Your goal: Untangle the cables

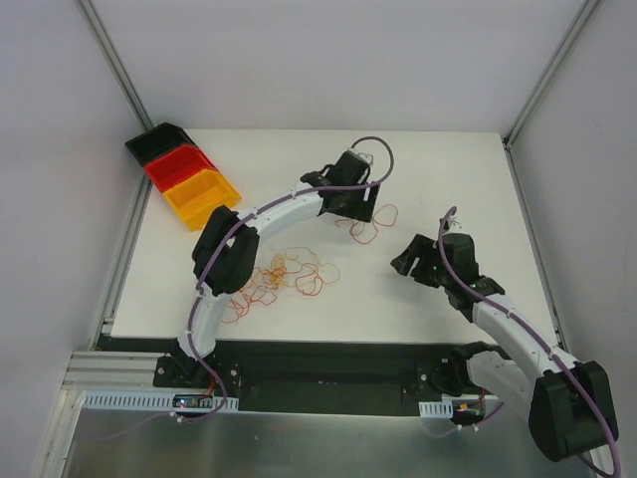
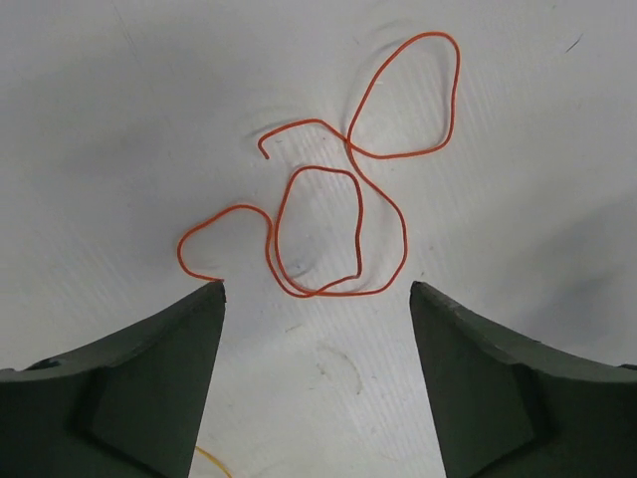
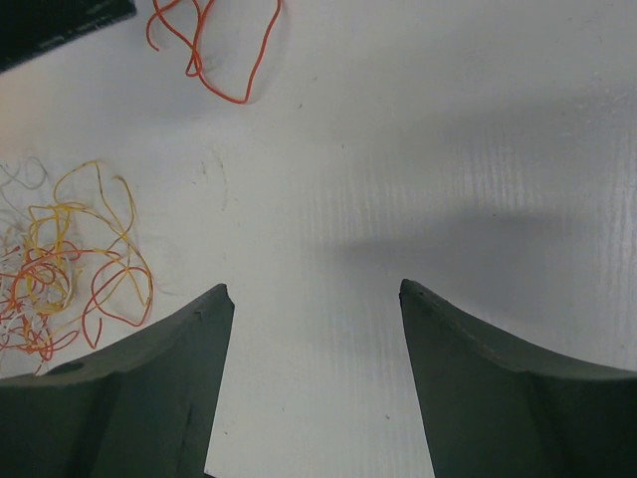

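A tangle of thin orange, red, yellow and white cables point(image 1: 282, 281) lies on the white table, also in the right wrist view point(image 3: 62, 269). One orange cable point(image 1: 368, 227) lies apart in loose loops; it shows in the left wrist view point(image 2: 338, 189) and at the top of the right wrist view point(image 3: 214, 45). My left gripper point(image 2: 317, 289) is open and empty, just short of this cable, over it in the top view point(image 1: 350, 204). My right gripper point(image 3: 314, 289) is open and empty over bare table, right of the cables point(image 1: 406, 263).
Black, red and orange bins point(image 1: 184, 174) stand at the table's back left corner. The white table point(image 1: 448, 179) ends at grey walls and metal frame posts. A yellow strand end point(image 2: 214, 461) shows under the left finger.
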